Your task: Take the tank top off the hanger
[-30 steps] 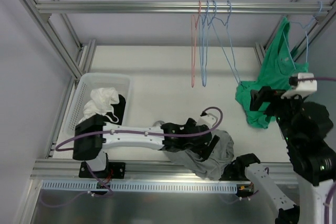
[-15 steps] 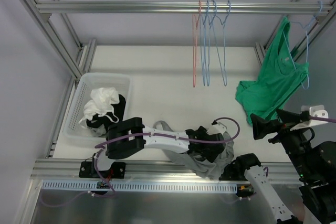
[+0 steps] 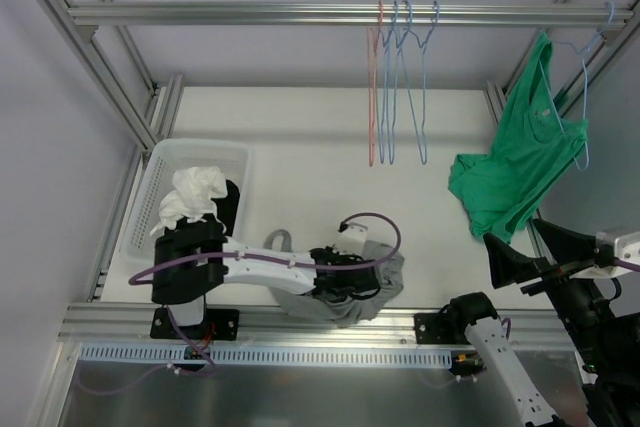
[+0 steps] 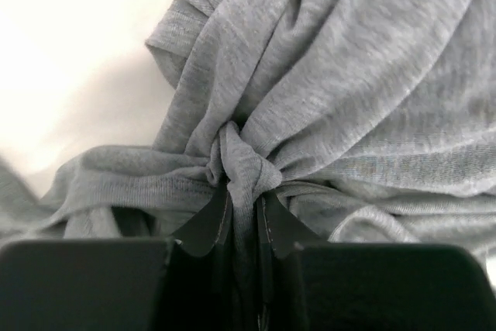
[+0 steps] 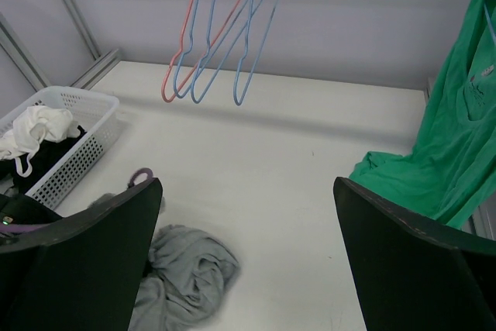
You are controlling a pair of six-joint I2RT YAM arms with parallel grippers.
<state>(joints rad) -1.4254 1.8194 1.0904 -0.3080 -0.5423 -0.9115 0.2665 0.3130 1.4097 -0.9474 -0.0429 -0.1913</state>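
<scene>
While the green tank top [image 3: 520, 162] hangs on its light-blue hanger [image 3: 584, 117] at the far right end of the rail [image 3: 250, 14], the right tool [image 5: 246, 215] sits high above the near right edge of the surface [image 3: 300, 147]. Its fingers are spread wide and hold nothing. The top lies up and away from that tool, slightly to its right in the wrist view. Its long axis slopes from the hanger hook down and leftward, and its lower hem is bunched on the surface. The right arm is clearly the nearer one. The left arm is well apart from the top, by the near edge at centre.

The left tool [image 4: 244, 221] is pressed together on a pinched fold of the grey garment [image 3: 385, 272], which lies crumpled on the surface.

Compared with a second ago, the right tool has moved back from just beside the top's hem toward the near edge. The left tool, then spread over the grey garment, has shut on it and dragged the heap leftward. The tank top itself looks unmoved and not yet off the hanger.
</scene>
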